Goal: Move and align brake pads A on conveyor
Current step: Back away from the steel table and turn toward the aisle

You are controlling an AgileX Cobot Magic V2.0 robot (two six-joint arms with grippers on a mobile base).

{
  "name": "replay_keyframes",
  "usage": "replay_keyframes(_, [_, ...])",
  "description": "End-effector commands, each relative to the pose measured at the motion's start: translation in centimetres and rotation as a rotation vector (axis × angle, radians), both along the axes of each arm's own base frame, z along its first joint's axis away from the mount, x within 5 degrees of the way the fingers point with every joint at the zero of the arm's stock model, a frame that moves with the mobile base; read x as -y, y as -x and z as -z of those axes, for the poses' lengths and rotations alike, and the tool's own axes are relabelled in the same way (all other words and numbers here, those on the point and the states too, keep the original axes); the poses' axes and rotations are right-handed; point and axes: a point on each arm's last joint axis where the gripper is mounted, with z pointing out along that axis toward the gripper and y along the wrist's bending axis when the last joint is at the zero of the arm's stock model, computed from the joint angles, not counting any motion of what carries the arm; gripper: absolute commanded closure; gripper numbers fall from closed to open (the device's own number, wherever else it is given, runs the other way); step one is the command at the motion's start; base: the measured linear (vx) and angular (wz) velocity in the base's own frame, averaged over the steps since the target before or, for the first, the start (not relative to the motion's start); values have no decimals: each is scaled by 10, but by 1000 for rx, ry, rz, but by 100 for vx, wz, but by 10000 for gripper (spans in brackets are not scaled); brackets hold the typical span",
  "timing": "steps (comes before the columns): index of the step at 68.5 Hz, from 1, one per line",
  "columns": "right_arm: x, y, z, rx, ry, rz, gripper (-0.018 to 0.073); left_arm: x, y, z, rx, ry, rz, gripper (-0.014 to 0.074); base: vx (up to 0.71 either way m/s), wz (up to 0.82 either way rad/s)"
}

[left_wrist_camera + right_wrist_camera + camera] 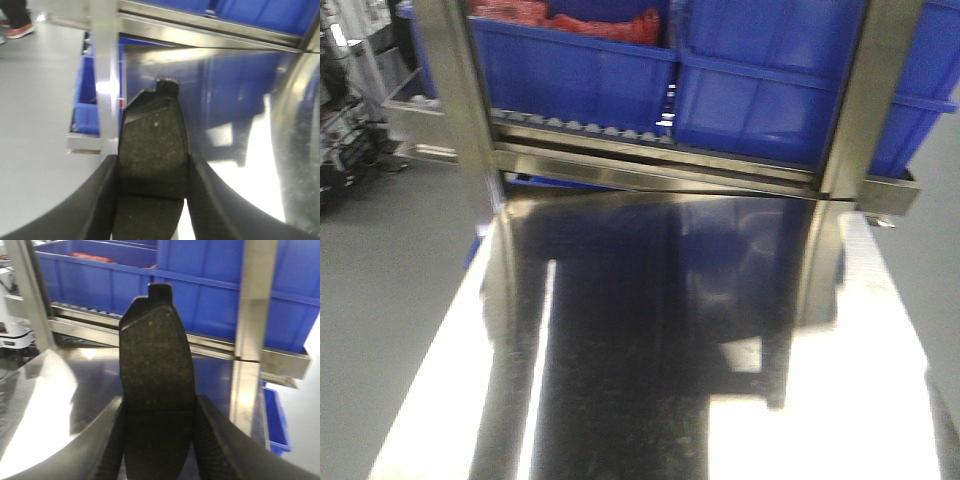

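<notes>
**Tool state**
- Left gripper (152, 172): closed and empty. The fingers are shut on each other, and their dark tips project forward.
- Right gripper (159, 412): closed and empty in the same way.

**Location**
- Both empty grippers appear to be held clear of the steel table (650, 360), in front of the rack of blue bins (570, 65).
- The belt does not appear in any view.

**Handling (judgement)**
- Each pad is probably rigid and fairly dense for its size, so it should not flex under clamp force.
- The gritty face should offer good friction. The black backing edges probably offer less, so an edge grip may let the pad pivot if it is bumped.
- The corners of the friction material may chip. Lay the pad down flat and do not drop it.
- Preferred hold: across the width, near mid-length, so the pad stays balanced
</notes>
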Motion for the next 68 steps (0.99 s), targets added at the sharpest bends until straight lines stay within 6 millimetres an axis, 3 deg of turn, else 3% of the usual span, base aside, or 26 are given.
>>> replay_keyframes(1, [2, 0, -18, 119, -18, 27, 566, 3, -2, -15, 99, 27, 29, 603, -9, 42])
replay_keyframes(68, [2, 0, -18, 119, -18, 27, 566, 3, -2, -15, 98, 27, 29, 603, -17, 67])
